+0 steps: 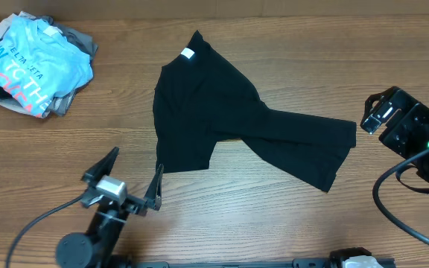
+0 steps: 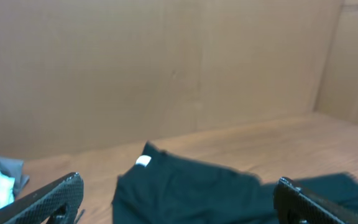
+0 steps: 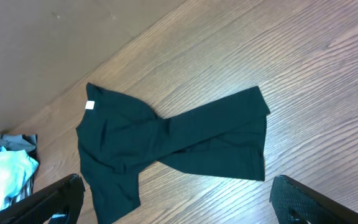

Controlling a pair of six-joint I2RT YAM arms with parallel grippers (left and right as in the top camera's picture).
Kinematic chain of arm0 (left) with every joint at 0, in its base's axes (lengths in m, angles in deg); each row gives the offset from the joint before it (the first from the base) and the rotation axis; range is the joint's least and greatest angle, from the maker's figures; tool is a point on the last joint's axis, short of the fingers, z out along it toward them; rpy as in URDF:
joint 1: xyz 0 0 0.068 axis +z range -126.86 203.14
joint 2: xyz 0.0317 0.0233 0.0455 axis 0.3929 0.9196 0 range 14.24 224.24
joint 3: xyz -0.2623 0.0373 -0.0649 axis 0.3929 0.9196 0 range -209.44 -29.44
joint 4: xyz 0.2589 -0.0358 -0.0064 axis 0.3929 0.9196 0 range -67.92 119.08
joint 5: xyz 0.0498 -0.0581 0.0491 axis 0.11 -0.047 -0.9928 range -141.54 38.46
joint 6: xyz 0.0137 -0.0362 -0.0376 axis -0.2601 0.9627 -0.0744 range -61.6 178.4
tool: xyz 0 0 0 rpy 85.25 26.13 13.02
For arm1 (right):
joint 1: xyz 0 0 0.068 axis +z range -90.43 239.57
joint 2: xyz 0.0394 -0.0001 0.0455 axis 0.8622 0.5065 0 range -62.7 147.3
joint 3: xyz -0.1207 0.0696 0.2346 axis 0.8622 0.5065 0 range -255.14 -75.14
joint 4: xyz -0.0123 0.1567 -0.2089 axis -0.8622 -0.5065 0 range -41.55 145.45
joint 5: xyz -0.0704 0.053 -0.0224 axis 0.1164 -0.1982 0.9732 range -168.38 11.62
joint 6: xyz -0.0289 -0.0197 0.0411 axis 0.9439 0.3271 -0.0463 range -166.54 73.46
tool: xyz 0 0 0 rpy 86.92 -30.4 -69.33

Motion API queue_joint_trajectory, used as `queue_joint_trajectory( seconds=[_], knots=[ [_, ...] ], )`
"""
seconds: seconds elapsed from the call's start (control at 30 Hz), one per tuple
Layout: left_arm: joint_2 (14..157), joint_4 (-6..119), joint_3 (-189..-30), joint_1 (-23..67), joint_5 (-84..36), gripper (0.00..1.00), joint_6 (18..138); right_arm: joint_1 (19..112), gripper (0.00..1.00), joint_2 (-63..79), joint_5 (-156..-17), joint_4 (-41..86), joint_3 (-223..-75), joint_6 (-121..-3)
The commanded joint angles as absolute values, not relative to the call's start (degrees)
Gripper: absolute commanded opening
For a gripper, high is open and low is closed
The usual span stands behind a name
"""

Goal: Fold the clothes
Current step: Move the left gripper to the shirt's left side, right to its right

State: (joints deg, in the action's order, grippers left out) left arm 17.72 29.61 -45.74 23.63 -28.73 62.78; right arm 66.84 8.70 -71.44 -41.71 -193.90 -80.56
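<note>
A pair of black trousers (image 1: 237, 123) lies flat on the wooden table, white label (image 1: 187, 53) at the waist at the top, one short leg pointing toward the front, one long leg spread to the right. It also shows in the left wrist view (image 2: 191, 190) and in the right wrist view (image 3: 166, 140). My left gripper (image 1: 132, 179) is open and empty raised above the table, just left of the short leg's hem. My right gripper (image 1: 375, 112) is open and empty, right of the long leg's hem, raised above the table.
A pile of clothes (image 1: 32, 63) with a light blue printed shirt on top lies at the back left; it shows at the edge of the right wrist view (image 3: 5, 168). A cardboard wall (image 2: 166, 62) stands behind the table. Black cables (image 1: 393, 201) run at the front right.
</note>
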Motion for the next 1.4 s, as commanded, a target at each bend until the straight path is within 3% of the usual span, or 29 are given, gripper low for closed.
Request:
queue_joint_trajectory(
  seconds=[0.0, 0.13, 0.23, 0.43, 0.53, 0.7, 0.8, 1.37],
  knots=[
    [25.0, 37.9, -58.4, 23.9, -26.4, 1.0, 63.4, 66.9, 1.0, 10.2, -70.5, -41.6, -193.7, -80.9],
    [38.0, 54.3, -74.1, 23.9, -25.2, 1.0, 59.9, 66.9, 1.0, 11.8, -70.5, -41.5, -190.7, -80.9],
    [47.1, 64.3, -84.5, 23.9, -16.1, 1.0, 54.2, 66.9, 1.0, 13.2, -70.5, -41.2, -187.9, -80.9],
    [56.9, 66.6, -92.1, 23.8, -6.7, 1.0, 53.7, 66.9, 1.0, 15.5, -70.9, -37.8, -182.5, -80.9],
    [59.4, 70.3, -93.8, 23.6, -16.5, 1.0, 58.3, 66.9, 1.0, 16.5, -70.9, -36.6, -181.3, -80.9],
    [66.8, 86.3, -98.4, 19.4, -43.2, 1.0, 68.4, 66.9, 1.0, 18.4, -70.9, -35.3, -181.3, -80.9],
    [72.2, 91.6, -100.3, 16.2, -50.5, 1.0, 72.0, 66.9, 1.0, 19.3, -70.9, -35.0, -181.3, -80.9],
    [102.0, 85.7, -100.6, 13.6, -43.3, 1.0, 70.8, 66.9, 1.0, 22.4, -69.4, -34.9, -181.3, -80.9]
  ],
)
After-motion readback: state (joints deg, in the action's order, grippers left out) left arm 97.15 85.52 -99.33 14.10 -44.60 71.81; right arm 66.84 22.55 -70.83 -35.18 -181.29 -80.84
